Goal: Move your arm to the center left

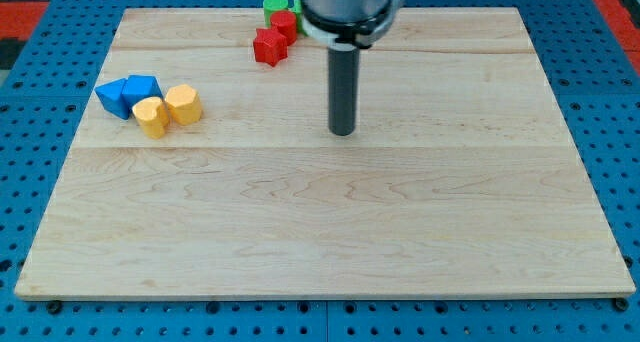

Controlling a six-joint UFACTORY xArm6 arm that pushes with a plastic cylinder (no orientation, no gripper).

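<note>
No claw on this arm, so nothing to be apart or together: it ends in a straight dark rod, and my tip (342, 133) rests on the table (320, 222) a bit above centre, slightly to the view's right of the middle. The rod is a smooth matte cylinder, dark grey, hanging vertical from a wider silver and black collar at the view's top. It touches no block.

Nearest blocks sit up and to the view's left of the tip, near the top edge. A red star-like block (269, 46) has knobbly points; a second red block (285, 24) is just beside it, shape unclear. A green round block (275, 3) lies behind those, clear of the arm's collar.

Well apart, toward the view's left at approx tip height or a little higher, is a tight cluster of four. Two yellow blocks: one a hexagon-ish prism (183, 103), the other rounder (151, 116), set side by side. Behind them are two blue blocks (128, 93), angular, touching each other and the yellow pair.

The centre-left zone of the board, i.e. where the task points, lies just below that cluster; my tip is well apart from it.

The table is pale wood in wide glued planks, fine grain, satin finish, seams running left to right. It sits on a blue perforated base with regular holes; red strips show at the top corners.
</note>
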